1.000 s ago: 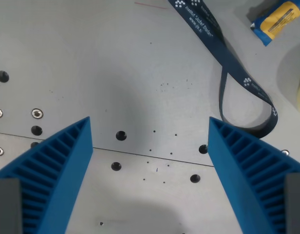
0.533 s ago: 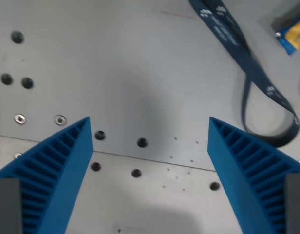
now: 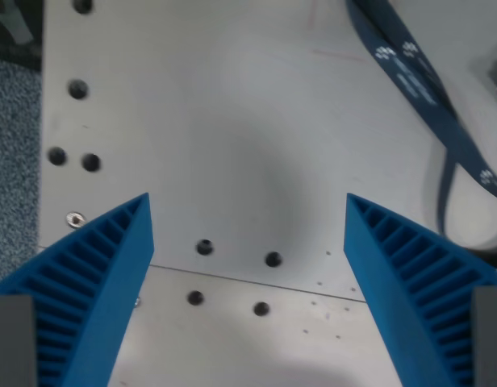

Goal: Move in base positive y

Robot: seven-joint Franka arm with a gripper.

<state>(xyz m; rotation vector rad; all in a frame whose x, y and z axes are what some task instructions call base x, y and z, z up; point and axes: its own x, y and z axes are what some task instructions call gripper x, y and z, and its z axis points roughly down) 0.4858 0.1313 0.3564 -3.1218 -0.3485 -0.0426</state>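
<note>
My gripper (image 3: 248, 218) is open and holds nothing. Its two blue ribbed fingers (image 3: 87, 282) stand wide apart at the bottom of the wrist view, above a grey metal table plate (image 3: 232, 137) with several bolt holes. Nothing lies between the fingers.
A dark blue lanyard (image 3: 430, 105) with white print runs down the wrist view's right and loops near the right finger. The plate's left edge (image 3: 41, 121) shows, with grey carpet floor (image 3: 13, 153) beyond it. A seam (image 3: 256, 280) crosses the plate between the fingers.
The whole scene has shifted to the wrist view's right and down, so the camera has moved. The plate's left edge and the carpet have come into view; the yellow-and-blue packet has almost left it.
</note>
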